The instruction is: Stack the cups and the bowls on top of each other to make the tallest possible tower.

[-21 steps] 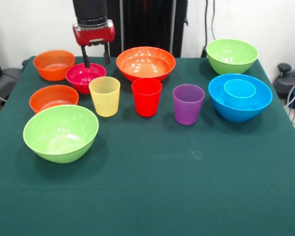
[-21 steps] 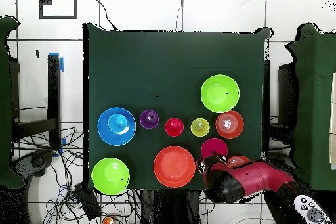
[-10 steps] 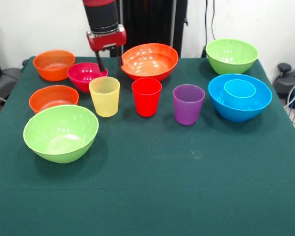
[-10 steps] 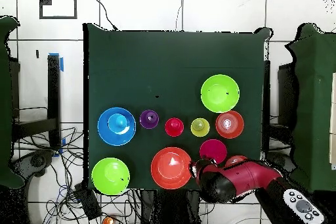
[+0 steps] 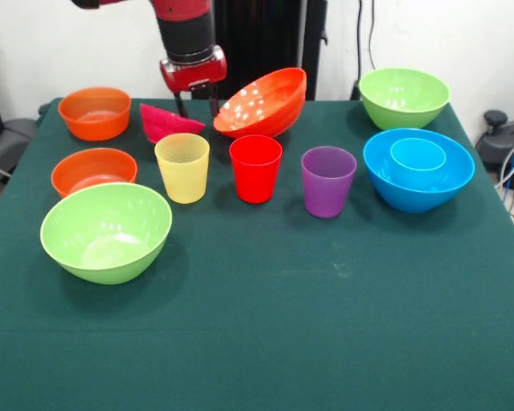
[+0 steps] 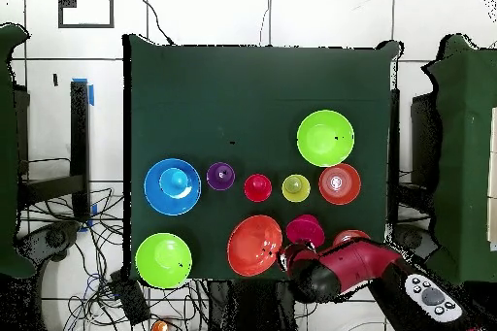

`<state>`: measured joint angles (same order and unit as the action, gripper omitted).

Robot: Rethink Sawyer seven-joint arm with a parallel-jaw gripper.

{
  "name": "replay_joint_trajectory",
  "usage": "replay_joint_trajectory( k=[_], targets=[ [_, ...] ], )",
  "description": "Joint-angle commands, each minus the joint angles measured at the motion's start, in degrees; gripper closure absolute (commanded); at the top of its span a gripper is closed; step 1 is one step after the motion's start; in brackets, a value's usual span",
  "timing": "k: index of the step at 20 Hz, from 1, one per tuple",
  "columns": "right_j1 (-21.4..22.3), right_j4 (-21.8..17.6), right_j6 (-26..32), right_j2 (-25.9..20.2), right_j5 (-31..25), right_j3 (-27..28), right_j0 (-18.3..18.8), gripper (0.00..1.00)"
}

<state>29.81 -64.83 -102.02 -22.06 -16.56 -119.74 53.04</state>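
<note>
Looking across the green counter (image 5: 265, 325), we see the pincer (image 5: 197, 104) low between the wide orange bowl (image 5: 261, 103) and the small magenta bowl (image 5: 167, 122), its two dark fingers (image 5: 181, 104) parted with a gap between them. Neither finger grips either rim. Both bowls are tipped: the wide orange one leans with its mouth facing up and toward the magenta side, its far rim raised; the magenta one is tilted steeply, rim slanting.

In front of them the yellow cup (image 5: 182, 167), red cup (image 5: 255, 168) and purple cup (image 5: 328, 181) stand upright in a row, mouths up. The light blue cup (image 5: 418, 154) sits upright inside the large blue bowl (image 5: 381, 175). Two small orange bowls (image 5: 94, 112) and two lime green bowls (image 5: 107, 229) rest level, mouths up.
</note>
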Motion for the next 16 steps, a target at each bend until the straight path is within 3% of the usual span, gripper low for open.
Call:
replay_joint_trajectory(
  k=[1, 8, 16],
  targets=[
    [-3.4, -7.4, -2.7, 4.6, 0.0, 8.2, -6.6, 0.0],
    [-3.0, -7.2, -3.6, 6.9, 0.4, 10.2, -11.1, 0.0],
    [-2.2, -6.7, -1.1, 6.0, 4.1, 9.3, -10.0, 0.0]
  ],
)
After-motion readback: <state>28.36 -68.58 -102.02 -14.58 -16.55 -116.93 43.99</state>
